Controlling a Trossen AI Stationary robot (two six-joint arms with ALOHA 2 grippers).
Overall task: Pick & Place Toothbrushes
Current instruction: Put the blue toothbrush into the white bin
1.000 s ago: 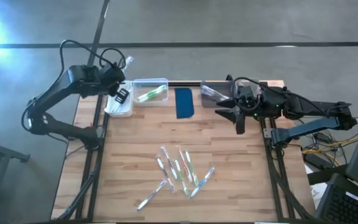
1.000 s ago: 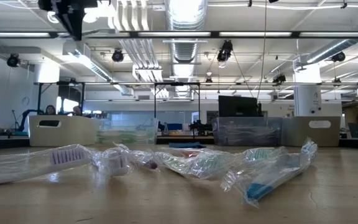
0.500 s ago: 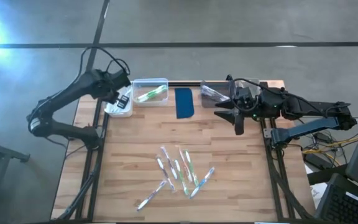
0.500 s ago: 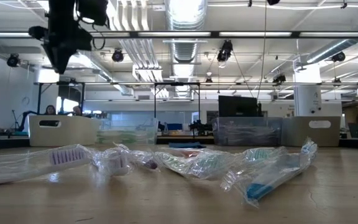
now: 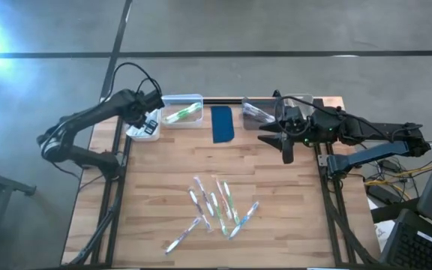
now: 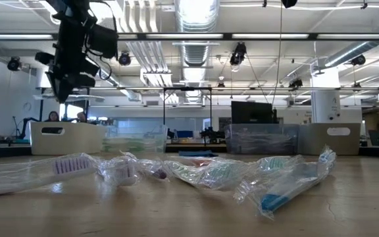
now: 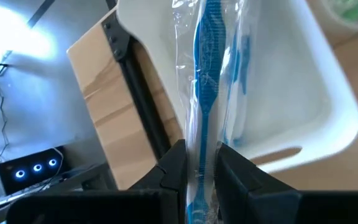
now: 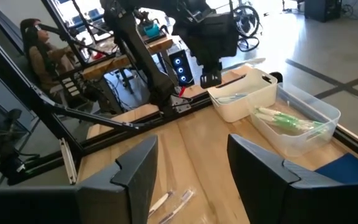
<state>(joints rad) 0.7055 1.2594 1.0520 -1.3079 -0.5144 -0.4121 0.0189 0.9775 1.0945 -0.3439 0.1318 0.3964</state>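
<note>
The left gripper [image 7: 199, 171] pinches a wrapped blue toothbrush [image 7: 207, 74] over the white bin [image 7: 303, 106]. The right gripper [image 8: 188, 168] hangs spread, apparently empty. More toothbrushes [image 5: 214, 208] lie mid-table.

Glossy clear film wraps the toothbrushes [image 5: 214, 210] on the matt wooden table [image 5: 276, 195].
</note>
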